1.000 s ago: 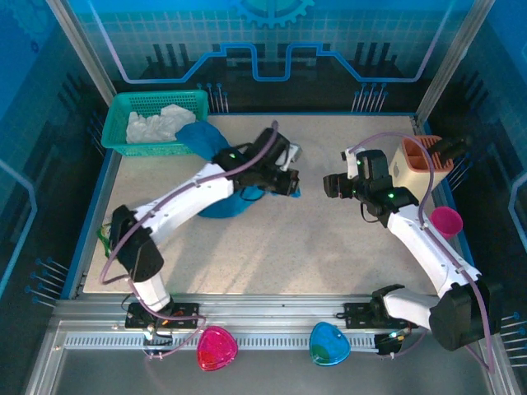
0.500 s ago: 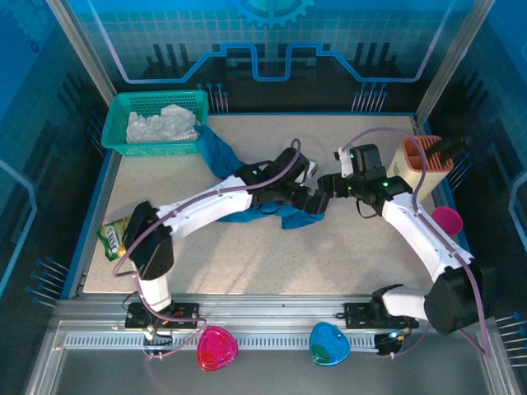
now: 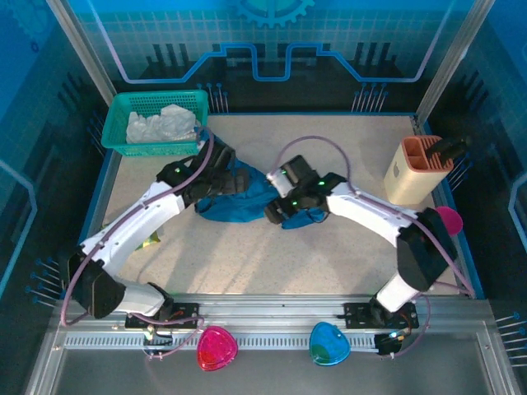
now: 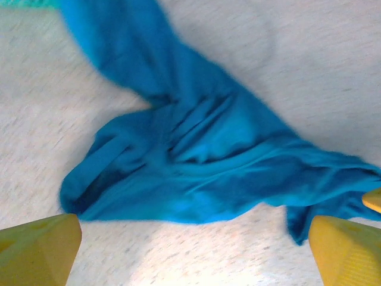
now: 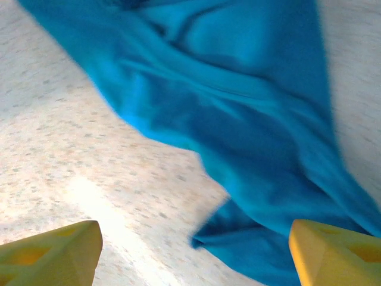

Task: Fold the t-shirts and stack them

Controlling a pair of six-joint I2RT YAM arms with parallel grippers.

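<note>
Teal t-shirt (image 3: 233, 200) is seen crumpled at frame centre; left gripper (image 4: 193, 250) and right gripper (image 5: 193, 253) are held wide open, nothing gripped.

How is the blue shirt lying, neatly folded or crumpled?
Crumpled. The blue shirt lies bunched on the table in uneven wrinkles, with one end trailing toward the basket.

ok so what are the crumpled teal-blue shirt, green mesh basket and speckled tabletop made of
Crumpled teal-blue shirt: soft matte cloth, likely cotton knit; it lies in loose folds.
Green mesh basket: probably moulded plastic; rigid lattice walls, even colour.
Speckled tabletop: hard, pale, finely flecked, perhaps laminate or stone-effect board; unclear which.
</note>
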